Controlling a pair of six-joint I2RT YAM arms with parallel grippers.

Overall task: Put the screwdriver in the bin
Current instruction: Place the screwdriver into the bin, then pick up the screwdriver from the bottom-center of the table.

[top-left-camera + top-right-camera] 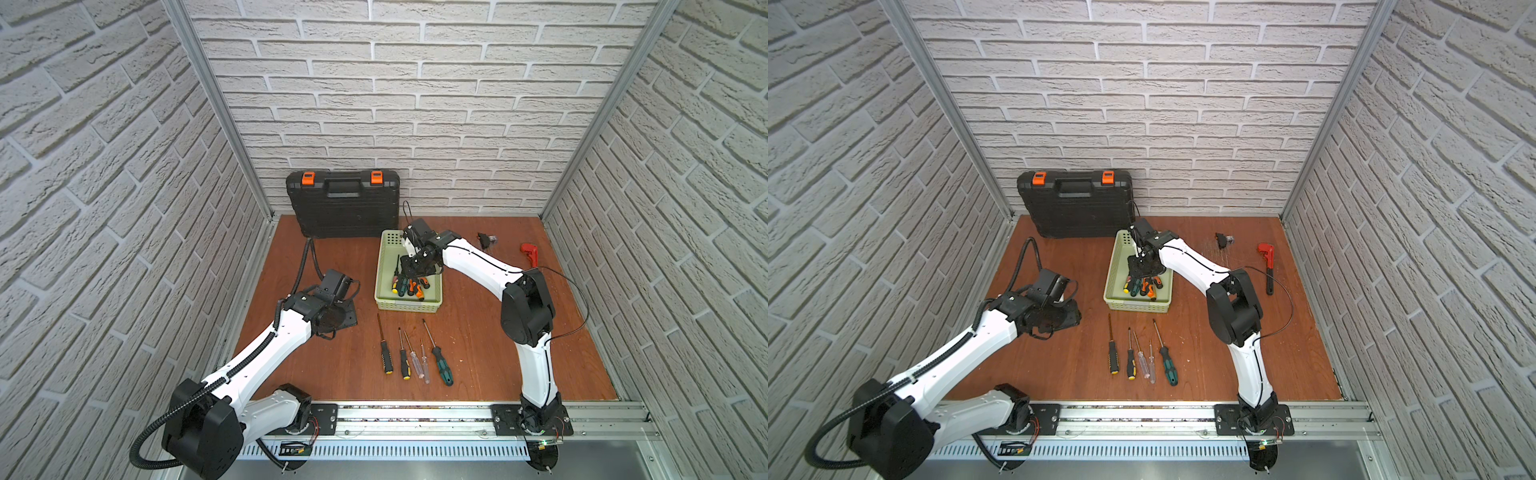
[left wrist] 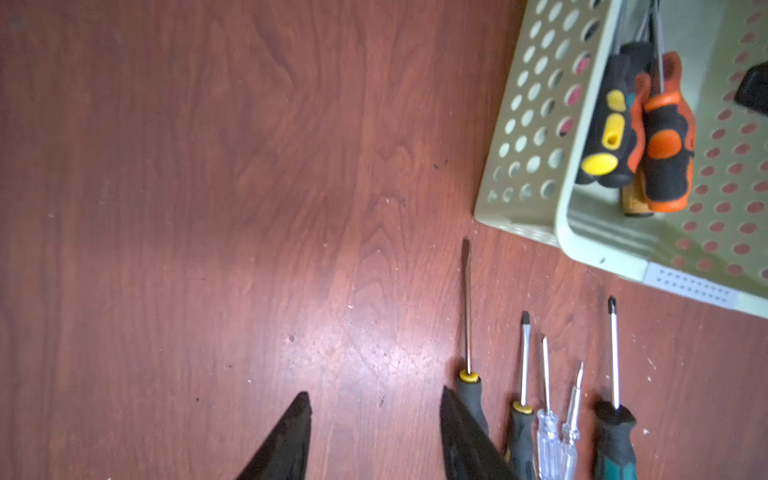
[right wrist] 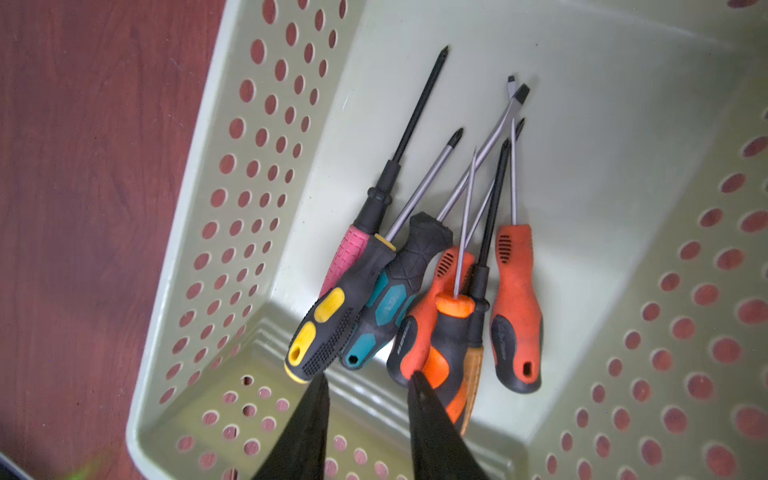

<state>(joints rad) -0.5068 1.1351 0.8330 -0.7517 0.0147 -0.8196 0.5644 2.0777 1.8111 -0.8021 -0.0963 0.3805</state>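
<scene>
My right gripper (image 3: 369, 378) hangs inside the bin (image 3: 232, 266), jaws parted a little with nothing between them. Directly under its tips lies a pile (image 3: 419, 291) of screwdrivers, handles towards me, shafts fanning away. I judge this drop-off done.

What is left is the row (image 1: 411, 357) of five on the table (image 2: 166, 208), and my left gripper (image 2: 374, 392) hovers to the left of it, moderately open and empty. The nearest screwdriver (image 2: 467, 311), long with a black-and-yellow handle, lies just beside one finger; whether they touch I cannot tell. The bin sits beyond the row's tips, off to that same side.

The next move, as I see it, is to shift sideways until the jaws straddle that handle, come down and close on it, not on the shaft.

The handle is moulded and rubbery, so it should grip well. The steel shafts are thin, round and slick on the smooth wood-grain surface, so a nudge could roll one into its neighbour. Two in the row have slim, clear, hard plastic handles. The bin is pale green plastic with round holes through its walls and a plain floor.
</scene>
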